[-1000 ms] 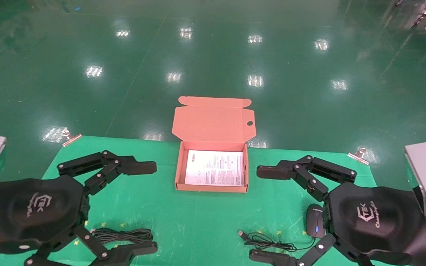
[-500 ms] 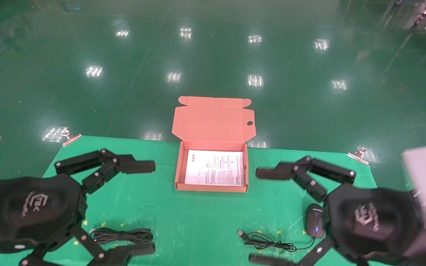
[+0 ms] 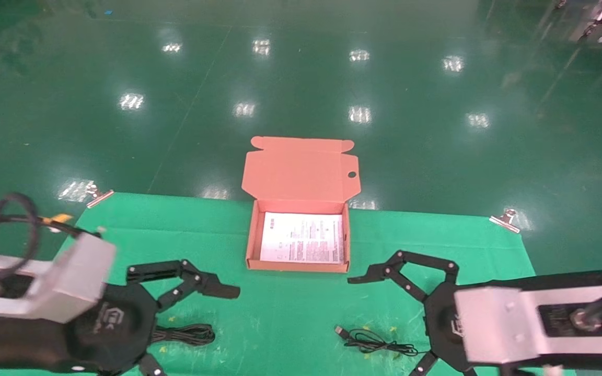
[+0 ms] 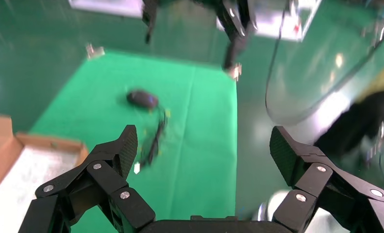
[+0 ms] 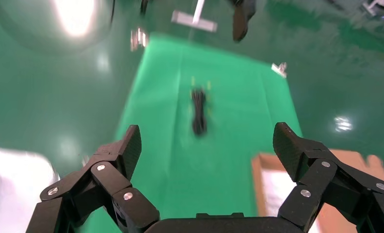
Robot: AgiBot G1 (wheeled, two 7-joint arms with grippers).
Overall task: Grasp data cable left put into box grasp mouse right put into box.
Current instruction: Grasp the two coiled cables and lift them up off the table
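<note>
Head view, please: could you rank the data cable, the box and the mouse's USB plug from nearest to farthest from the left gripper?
From the left gripper, open over the mat's left side:
1. data cable, on the mat right beside it.
2. box, lying open at the middle, farther back.
3. USB plug, right of centre, near the right gripper.

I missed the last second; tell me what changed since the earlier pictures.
Both arms swung. The left gripper dropped toward the near edge over the cable; the right gripper moved nearer too, its body now hiding the mouse in the head view. Both stayed open, holding nothing. Cable, mouse cord and open box have not moved.
</note>
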